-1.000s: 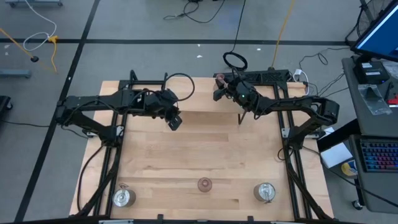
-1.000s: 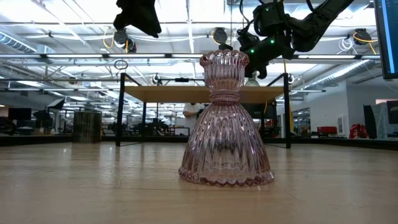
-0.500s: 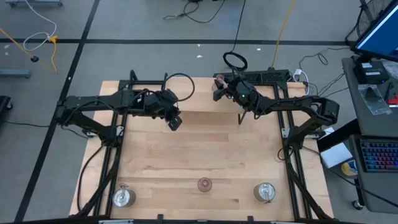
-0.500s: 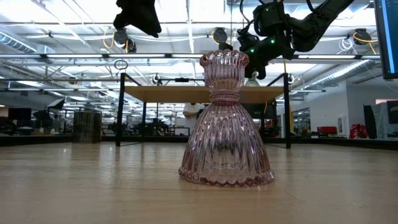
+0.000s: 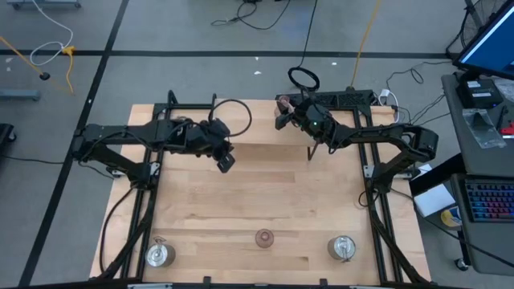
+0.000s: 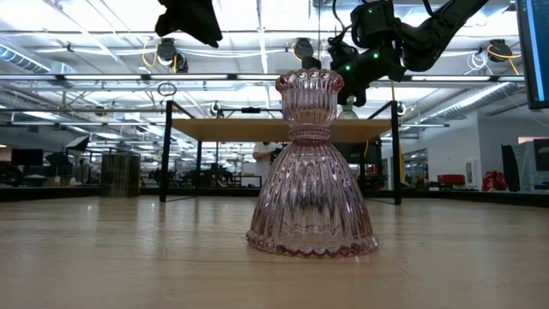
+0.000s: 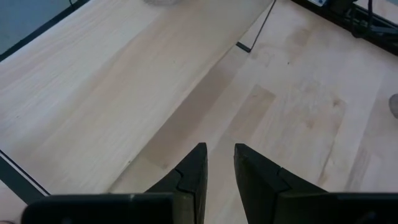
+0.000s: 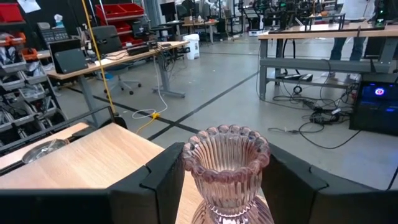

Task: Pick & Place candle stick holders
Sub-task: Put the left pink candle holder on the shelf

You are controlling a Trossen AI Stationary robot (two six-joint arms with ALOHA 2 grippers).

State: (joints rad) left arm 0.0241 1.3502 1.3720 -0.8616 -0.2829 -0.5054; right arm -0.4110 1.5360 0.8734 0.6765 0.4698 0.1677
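Your right gripper (image 8: 224, 186) brackets a pink glass candle holder (image 8: 227, 168) at the table's far edge; grip uncertain, base cut off. Left gripper (image 7: 217, 168) is narrowly parted, empty.

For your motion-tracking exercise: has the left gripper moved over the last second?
Yes, slightly. In the high view the left gripper has shifted too little to make out.

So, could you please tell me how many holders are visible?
4: left silver, middle pink, right silver in a row; far pink at right end effector; others possibly hidden.
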